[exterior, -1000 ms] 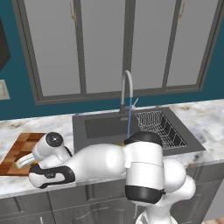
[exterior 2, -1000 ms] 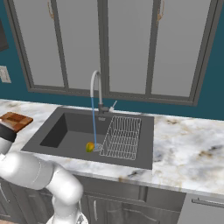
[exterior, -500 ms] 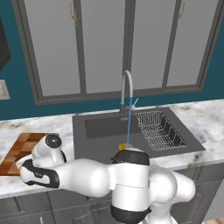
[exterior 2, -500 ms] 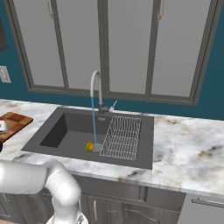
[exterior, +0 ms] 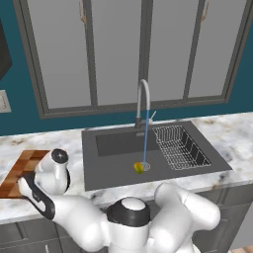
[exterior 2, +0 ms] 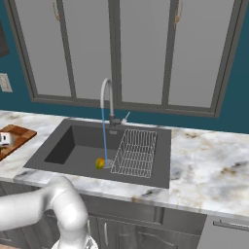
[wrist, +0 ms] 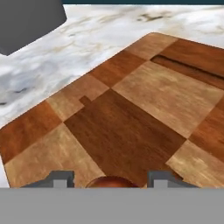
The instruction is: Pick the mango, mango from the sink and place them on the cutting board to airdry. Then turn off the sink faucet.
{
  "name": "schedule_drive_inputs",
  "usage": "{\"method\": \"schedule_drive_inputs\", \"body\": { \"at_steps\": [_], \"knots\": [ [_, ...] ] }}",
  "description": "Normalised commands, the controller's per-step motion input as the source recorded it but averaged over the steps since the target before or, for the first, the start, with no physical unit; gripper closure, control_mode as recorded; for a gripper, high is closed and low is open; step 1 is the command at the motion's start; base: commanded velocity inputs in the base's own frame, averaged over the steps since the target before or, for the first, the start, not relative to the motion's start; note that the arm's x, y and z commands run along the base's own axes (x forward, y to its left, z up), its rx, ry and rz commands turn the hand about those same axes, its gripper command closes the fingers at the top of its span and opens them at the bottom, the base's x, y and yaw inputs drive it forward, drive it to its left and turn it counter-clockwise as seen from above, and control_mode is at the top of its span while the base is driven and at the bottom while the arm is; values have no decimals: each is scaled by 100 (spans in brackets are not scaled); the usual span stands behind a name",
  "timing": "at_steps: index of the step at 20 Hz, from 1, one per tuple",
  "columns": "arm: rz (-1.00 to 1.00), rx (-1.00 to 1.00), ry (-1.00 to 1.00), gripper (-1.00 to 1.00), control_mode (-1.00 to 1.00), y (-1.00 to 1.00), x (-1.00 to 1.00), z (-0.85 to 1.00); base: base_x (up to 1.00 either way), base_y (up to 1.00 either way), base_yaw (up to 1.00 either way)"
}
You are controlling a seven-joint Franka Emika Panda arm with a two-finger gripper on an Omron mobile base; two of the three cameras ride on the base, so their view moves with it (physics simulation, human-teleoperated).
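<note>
The hand view looks down on the checkered wooden cutting board (wrist: 131, 118). My gripper (wrist: 109, 180) hangs just above it, shut on the orange-brown mango (wrist: 113, 182), whose top peeks up between the two fingertips (wrist: 57, 178). In the left base view my hand (exterior: 30, 191) reaches over the near edge of the cutting board (exterior: 20, 170) at the far left. The yellow-green mango (exterior: 140, 167) lies on the floor of the dark sink (exterior: 106, 168), beside the drain. A blue stream of water (exterior: 145, 141) runs from the sink faucet (exterior: 143, 101).
A wire rack (exterior: 179, 146) fills the right side of the basin. Marble counter (exterior 2: 209, 165) stretches to the right of the sink. Tall grey-framed windows (exterior: 118, 49) stand behind the faucet. A dark grey block (wrist: 30, 22) sits on the counter beyond the board.
My arm has swung further left and lower, carrying the hand over the cutting board. The mango in the sink and the running water are as before.
</note>
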Motion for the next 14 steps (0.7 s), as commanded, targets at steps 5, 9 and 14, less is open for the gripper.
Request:
{"method": "schedule_drive_inputs", "body": {
  "at_steps": [5, 9, 14],
  "knots": [
    [0, 0, 3, -100, -100, 32, 38, -22, 0, 0, 0],
    [0, 0, 0, -100, -100, 13, 12, -3, 0, 0, 0],
    [0, 0, 0, -100, -100, 1, 1, 0, 0, 0, 0]
  ]
}}
